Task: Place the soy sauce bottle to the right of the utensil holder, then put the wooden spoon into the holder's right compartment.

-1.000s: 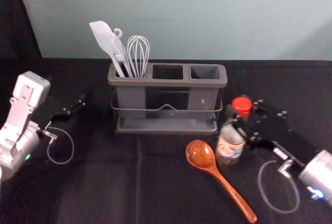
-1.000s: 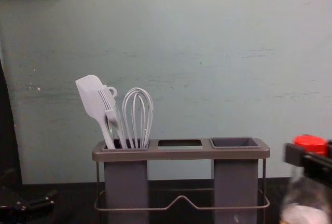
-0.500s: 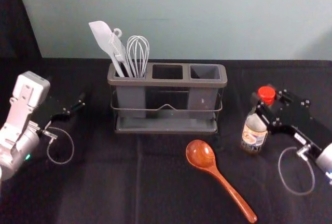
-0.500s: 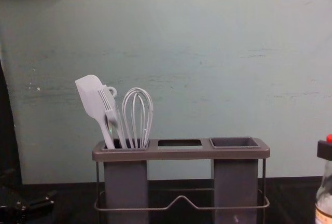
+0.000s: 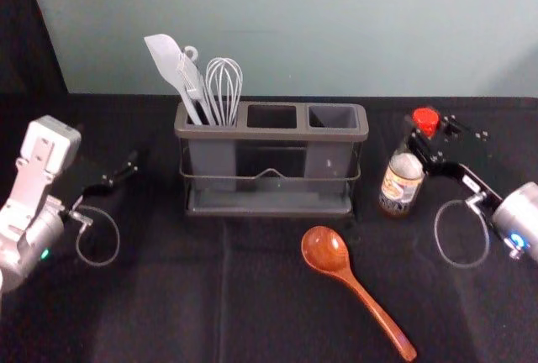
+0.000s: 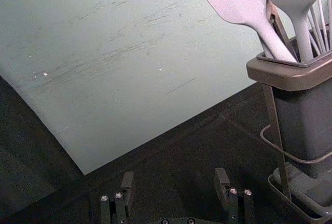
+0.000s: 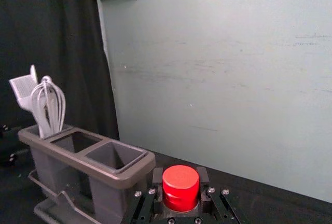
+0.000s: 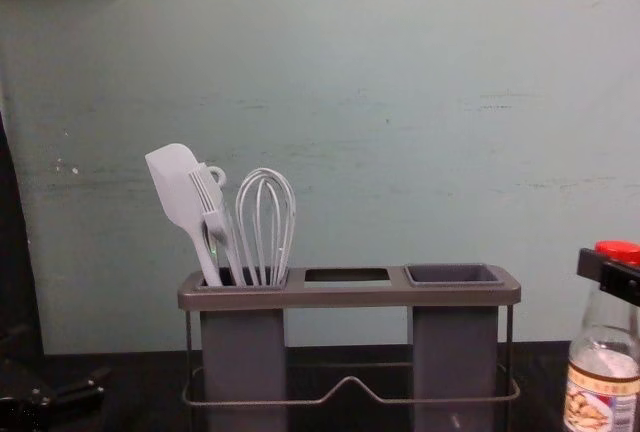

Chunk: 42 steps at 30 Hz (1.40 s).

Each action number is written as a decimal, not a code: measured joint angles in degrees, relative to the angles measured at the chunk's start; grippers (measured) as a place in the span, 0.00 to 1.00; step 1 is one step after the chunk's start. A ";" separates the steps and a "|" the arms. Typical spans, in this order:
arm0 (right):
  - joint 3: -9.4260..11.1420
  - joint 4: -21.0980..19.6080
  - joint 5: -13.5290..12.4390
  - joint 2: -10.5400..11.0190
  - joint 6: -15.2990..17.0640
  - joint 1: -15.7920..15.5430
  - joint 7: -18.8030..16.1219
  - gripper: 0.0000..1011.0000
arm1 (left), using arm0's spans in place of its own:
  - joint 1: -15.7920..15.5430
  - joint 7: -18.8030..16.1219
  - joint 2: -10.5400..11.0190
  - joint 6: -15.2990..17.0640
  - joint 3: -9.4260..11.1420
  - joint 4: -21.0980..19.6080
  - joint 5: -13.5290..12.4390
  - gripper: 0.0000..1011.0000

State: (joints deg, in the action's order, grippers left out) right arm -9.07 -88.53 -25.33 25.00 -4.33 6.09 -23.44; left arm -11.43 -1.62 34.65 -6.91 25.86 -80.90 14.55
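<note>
Red-capped soy sauce bottle, near upright, clasped high by the right gripper, just beyond the right end of the utensil holder, toward the tabletop's far edge. Best lowered straight, base flat (contact unclear), then released without dragging. Wooden spoon lies in front. Left gripper idle at left, fingers wide.

1. Carried, soy sauce bottle and right gripper together, rightward from beside the wooden spoon.
2. Then moved farther back and slightly left, nearer the utensil holder.
3. Come more fully into the chest view's right edge than just before.
</note>
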 joint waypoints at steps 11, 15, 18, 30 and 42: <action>-1.23 5.87 -2.55 -2.25 -1.80 3.58 -1.80 0.38 | 0.00 0.00 0.00 0.00 0.00 0.00 0.00 0.99; -1.66 7.13 -2.69 -2.45 -2.34 4.16 -2.01 0.38 | 0.00 0.00 0.00 0.00 0.00 0.00 0.00 0.99; -1.83 7.68 -2.67 -2.56 -2.85 4.29 -2.00 0.38 | 0.00 0.00 0.00 0.00 0.00 0.00 0.00 0.99; -2.07 8.62 -2.40 -3.01 -4.12 4.41 -1.94 0.55 | 0.00 0.00 0.00 0.00 0.00 0.00 0.00 0.99; -0.66 -0.74 -0.09 -0.68 -1.02 1.45 1.87 0.91 | 0.00 0.00 0.00 0.00 0.00 0.00 0.00 0.99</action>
State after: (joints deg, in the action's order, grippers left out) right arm -9.73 -89.27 -25.42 24.33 -5.35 7.54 -21.57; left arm -11.43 -1.62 34.65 -6.91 25.86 -80.90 14.55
